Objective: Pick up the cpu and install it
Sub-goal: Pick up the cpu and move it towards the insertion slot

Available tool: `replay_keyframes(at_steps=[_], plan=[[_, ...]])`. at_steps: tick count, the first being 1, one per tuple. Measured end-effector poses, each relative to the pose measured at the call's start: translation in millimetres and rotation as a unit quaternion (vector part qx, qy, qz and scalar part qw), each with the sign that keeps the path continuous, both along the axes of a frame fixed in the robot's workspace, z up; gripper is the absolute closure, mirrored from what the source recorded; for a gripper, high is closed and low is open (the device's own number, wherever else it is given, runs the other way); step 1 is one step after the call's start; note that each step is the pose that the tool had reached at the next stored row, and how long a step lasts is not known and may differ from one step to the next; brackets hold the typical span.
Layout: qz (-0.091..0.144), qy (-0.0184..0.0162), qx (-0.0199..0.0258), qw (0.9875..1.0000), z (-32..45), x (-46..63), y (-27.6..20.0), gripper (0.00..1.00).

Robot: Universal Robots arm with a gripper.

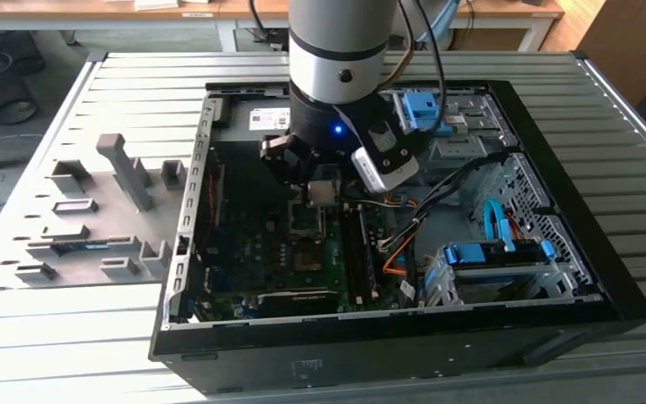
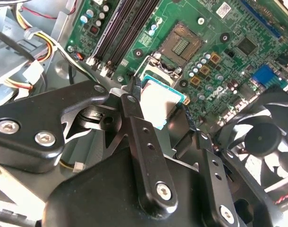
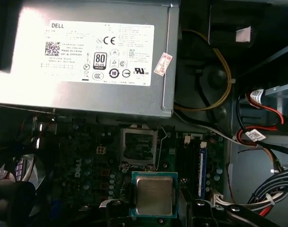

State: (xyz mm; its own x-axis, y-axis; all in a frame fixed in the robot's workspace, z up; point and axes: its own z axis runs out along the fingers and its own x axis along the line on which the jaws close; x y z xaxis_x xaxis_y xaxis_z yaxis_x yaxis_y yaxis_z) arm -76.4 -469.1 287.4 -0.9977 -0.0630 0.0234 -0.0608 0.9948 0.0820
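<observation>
Where the cpu (image 3: 154,195) is: clamped in the gripper (image 3: 154,210), raised clear of the motherboard (image 1: 267,252) inside the computer case (image 1: 413,337), metal face turned up toward the wrist.
Gripper: closed on the cpu, one finger on each of two opposite edges (the other two edges are free).
Socket (image 3: 139,145): empty, its contact field uncovered, not yet holding the chip.
Cpu to socket: apart, with the socket lower down. In the first wrist view it shows between the cpu and the power supply (image 3: 87,56); the exact sideways offset cannot be told.
Axis: the chip is square, so it has no long axis; its edges run nearly parallel with the socket frame.
Neighbours: memory slots (image 1: 357,240) lie just beside the socket, on the exterior view's right, and black cables (image 1: 458,181) run farther right.
</observation>
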Motion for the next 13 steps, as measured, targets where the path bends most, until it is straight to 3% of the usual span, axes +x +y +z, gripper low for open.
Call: replay_keyframes(at_steps=[4,13], plan=[[0.0,0.0,0.0001,1.0,-6.5,-0.1,-2.1,0.53],[0.0,0.0,-0.0022,1.0,-16.7,0.0,-2.1,0.53]])
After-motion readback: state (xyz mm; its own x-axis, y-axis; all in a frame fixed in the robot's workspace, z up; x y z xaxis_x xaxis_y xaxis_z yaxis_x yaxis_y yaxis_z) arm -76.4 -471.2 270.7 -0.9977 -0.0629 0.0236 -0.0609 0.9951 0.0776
